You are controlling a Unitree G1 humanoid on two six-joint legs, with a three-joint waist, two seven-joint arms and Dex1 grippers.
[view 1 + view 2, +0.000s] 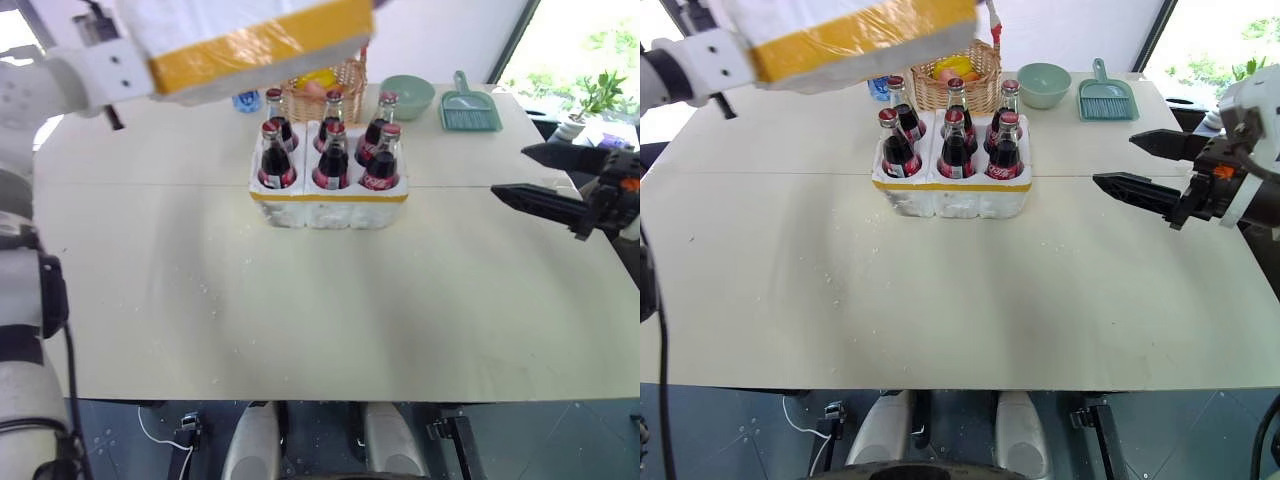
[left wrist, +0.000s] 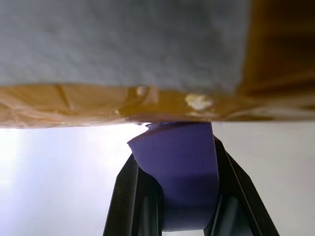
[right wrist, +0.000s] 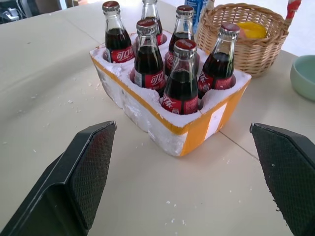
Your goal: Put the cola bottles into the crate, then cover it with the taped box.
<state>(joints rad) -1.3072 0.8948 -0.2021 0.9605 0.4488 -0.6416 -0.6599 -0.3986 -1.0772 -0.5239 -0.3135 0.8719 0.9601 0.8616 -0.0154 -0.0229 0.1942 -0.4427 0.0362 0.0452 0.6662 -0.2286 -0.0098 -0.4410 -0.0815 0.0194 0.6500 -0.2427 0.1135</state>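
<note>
Several cola bottles (image 1: 331, 150) with red caps stand upright in the wells of the white crate (image 1: 328, 205), which has a yellow tape band and sits at the table's middle back. The taped box (image 1: 250, 35) hangs in the air above and left of the crate, tilted. My left gripper (image 2: 174, 152) is shut on a purple tab (image 2: 177, 187) under the box's yellow taped edge. My right gripper (image 1: 510, 170) hovers right of the crate, open, pointing toward it with nothing between its fingers (image 3: 78, 167).
Behind the crate stand a wicker basket (image 1: 325, 85) with fruit, a blue-capped bottle (image 1: 247, 100), a green bowl (image 1: 407, 95) and a teal dustpan (image 1: 470, 110). White crumbs dot the beige table (image 1: 300, 320). Its front edge runs close to me.
</note>
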